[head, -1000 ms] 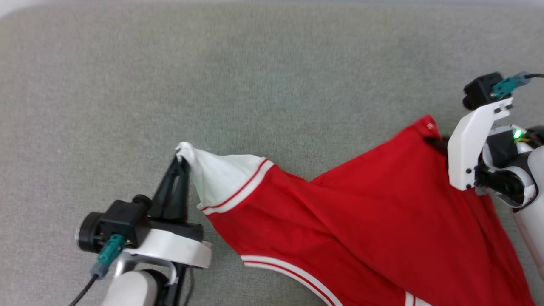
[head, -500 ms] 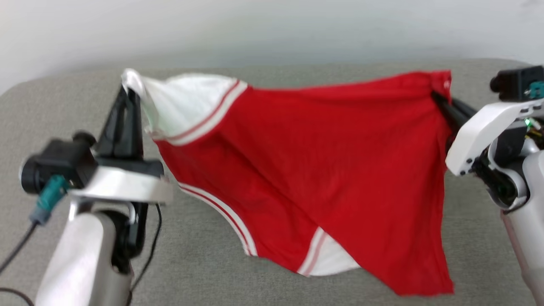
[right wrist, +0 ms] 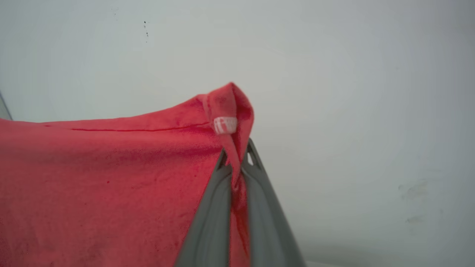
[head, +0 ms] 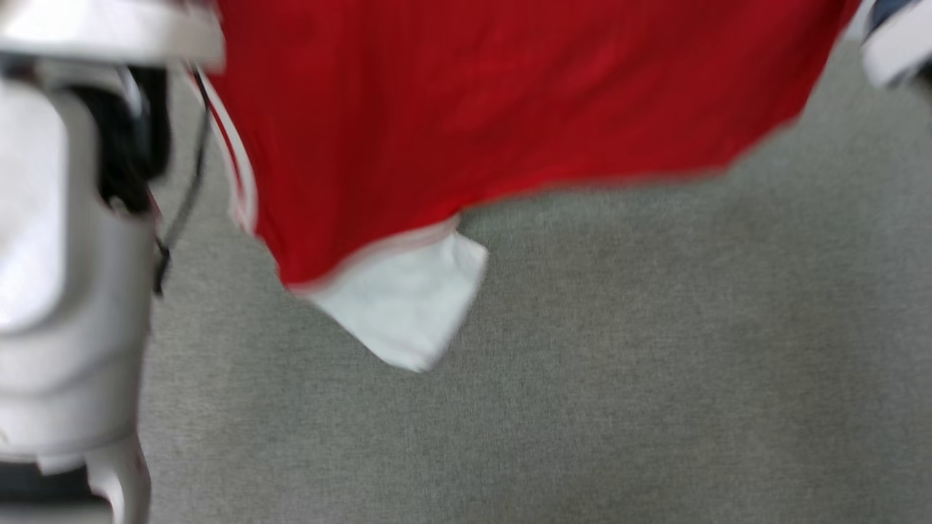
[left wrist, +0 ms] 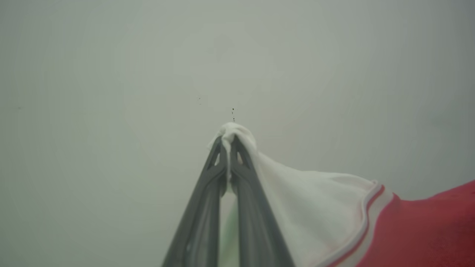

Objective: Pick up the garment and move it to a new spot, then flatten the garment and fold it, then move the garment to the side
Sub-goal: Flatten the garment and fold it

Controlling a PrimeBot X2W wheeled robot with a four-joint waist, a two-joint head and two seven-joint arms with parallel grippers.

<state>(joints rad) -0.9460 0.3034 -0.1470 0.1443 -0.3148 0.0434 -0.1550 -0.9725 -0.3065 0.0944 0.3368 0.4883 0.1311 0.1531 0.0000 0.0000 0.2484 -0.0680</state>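
While hanging stretched between both pincers, above grey fabric cushion [head: 655, 378]: garment [head: 510, 94], red body spread wide, white sleeve [head: 408, 313] dangling lowest; left pincer [left wrist: 227, 142] clamped tight on opposite sleeve's white tip; right pincer [right wrist: 237, 155] clamped tight on red corner beside small white tag [right wrist: 225, 125]; head view blurred.

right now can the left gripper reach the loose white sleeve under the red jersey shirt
Probably not: the left gripper is shut on the other white sleeve of the red jersey shirt and must let go first; the loose white sleeve hangs unblocked.
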